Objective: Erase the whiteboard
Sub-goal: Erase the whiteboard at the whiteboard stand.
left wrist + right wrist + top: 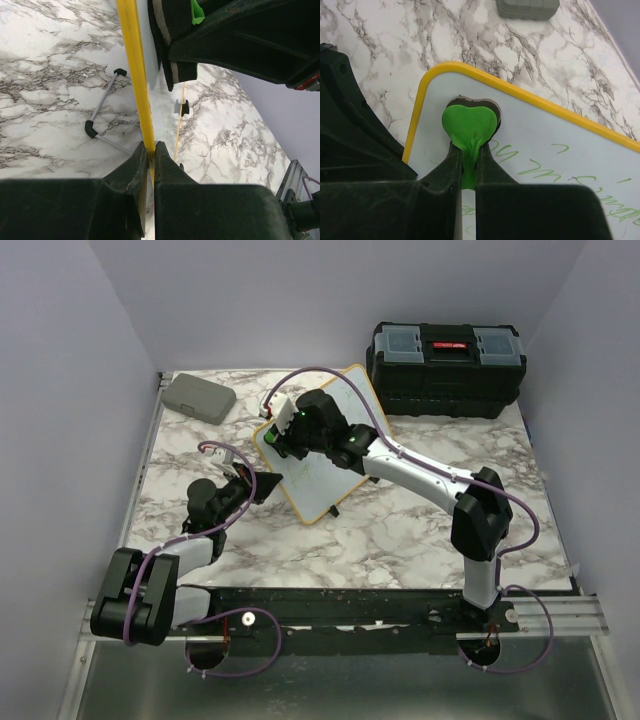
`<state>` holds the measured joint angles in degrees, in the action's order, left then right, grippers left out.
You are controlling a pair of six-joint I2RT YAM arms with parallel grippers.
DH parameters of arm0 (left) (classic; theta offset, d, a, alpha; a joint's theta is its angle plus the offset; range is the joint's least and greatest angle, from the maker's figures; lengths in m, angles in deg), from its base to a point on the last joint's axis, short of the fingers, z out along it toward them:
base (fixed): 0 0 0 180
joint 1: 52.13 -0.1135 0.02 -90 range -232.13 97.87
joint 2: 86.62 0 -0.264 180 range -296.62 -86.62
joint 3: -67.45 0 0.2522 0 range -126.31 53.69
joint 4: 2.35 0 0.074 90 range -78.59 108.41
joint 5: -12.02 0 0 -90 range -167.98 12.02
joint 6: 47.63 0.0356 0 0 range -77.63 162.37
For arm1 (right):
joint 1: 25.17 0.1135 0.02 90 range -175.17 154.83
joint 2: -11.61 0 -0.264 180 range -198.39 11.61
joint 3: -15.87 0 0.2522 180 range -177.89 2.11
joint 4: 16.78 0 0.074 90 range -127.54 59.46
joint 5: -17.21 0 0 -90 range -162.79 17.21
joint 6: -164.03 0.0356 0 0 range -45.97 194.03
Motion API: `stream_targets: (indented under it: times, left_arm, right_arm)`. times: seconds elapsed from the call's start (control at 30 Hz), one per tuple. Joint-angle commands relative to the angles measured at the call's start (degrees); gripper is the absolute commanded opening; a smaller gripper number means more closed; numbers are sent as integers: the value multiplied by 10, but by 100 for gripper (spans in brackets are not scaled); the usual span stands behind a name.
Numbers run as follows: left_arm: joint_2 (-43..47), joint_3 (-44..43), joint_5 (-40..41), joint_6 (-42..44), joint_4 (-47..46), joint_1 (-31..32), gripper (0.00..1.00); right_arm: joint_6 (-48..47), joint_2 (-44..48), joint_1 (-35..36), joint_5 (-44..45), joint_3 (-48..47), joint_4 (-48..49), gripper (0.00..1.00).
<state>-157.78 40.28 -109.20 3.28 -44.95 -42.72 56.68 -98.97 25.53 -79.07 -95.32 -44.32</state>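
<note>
Top external: 1 whiteboard (322,485), 1 blk toolbox (445,365)

A white, grey-veined marble tabletop (400,540) carries a flat grey rectangular case (198,396) at its far left corner and a black toolbox (446,368) with a red handle at its far right corner.

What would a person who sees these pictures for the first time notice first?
First, the small white board with a yellow frame, in the middle of the marble table: the left hand grips its edge, and the right hand holds a green heart-shaped eraser against its face near a corner, beside green handwriting. Then the black plastic toolbox at the far right.
</note>
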Motion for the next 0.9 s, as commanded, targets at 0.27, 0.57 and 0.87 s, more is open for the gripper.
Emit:
stream_targets:
  times: [0.27,0.57,0.87]
  left_arm:
    - [5,-4,-22,44,9,7,0]
    - [5,-5,-25,44,9,7,0]
    - [1,-10,-28,44,9,7,0]
  right_arm:
    - [59,-19,-11,128,12,41,1]
    - [-32,-27,-10,-93,3,-65,1]
    - [-20,-8,-10,-97,22,-25,1]
